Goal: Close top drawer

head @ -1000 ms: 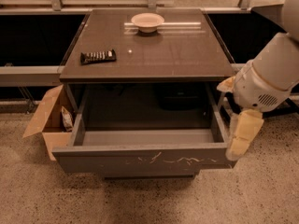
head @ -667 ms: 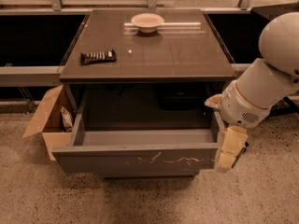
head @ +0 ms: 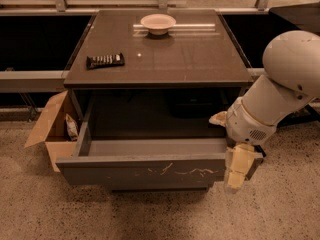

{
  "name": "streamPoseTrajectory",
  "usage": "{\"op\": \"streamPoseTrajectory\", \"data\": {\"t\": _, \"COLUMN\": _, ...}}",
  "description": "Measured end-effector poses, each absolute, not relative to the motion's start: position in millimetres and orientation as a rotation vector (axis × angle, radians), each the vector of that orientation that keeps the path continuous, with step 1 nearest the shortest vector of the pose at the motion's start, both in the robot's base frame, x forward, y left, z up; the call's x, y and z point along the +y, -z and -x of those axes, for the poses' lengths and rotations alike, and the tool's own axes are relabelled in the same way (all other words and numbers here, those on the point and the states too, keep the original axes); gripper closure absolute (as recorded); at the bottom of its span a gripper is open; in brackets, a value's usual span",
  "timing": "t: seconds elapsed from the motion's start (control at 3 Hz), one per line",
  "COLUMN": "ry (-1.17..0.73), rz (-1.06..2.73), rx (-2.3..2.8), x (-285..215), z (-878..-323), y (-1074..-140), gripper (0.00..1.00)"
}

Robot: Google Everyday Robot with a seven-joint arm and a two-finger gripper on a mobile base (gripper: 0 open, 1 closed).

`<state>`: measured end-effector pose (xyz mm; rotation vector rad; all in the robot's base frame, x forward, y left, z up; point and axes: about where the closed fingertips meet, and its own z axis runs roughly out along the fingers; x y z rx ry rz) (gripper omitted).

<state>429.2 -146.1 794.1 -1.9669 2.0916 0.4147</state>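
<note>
- While the wide grey-brown, scratch-marked top drawer [head: 145,170] stands pulled out toward the near side of the dark-topped cabinet [head: 200,64], the robot's cream-coloured gripper [head: 236,171] hangs at the right end of the drawer's front panel.
- Whether the gripper is open or closed cannot be told.
- A pale round bowl [head: 158,22] sits at the far edge of the cabinet top, and a flat black rectangular object [head: 105,60] lies on the left.
- An open brown cardboard box [head: 50,129] stands on the floor at left.

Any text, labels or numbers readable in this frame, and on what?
None can be read.
Dark packet on the cabinet top: any print too blurred.
Top drawer: pale scratches, no lettering.
Gripper, at the open drawer's right front corner: no visible marking.
</note>
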Motion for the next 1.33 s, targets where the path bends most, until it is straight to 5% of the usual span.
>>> {"op": "streamPoseTrajectory", "data": {"t": 0.33, "ry": -0.474, "rz": 2.078, "rx": 2.005, "x": -123, "z": -412, "y": -761, "gripper": 0.01}}
{"op": "streamPoseTrajectory", "data": {"t": 1.33, "ry": -0.536, "rz": 2.141, "rx": 1.933, "x": -100, "z": -386, "y": -704, "gripper": 0.79}}
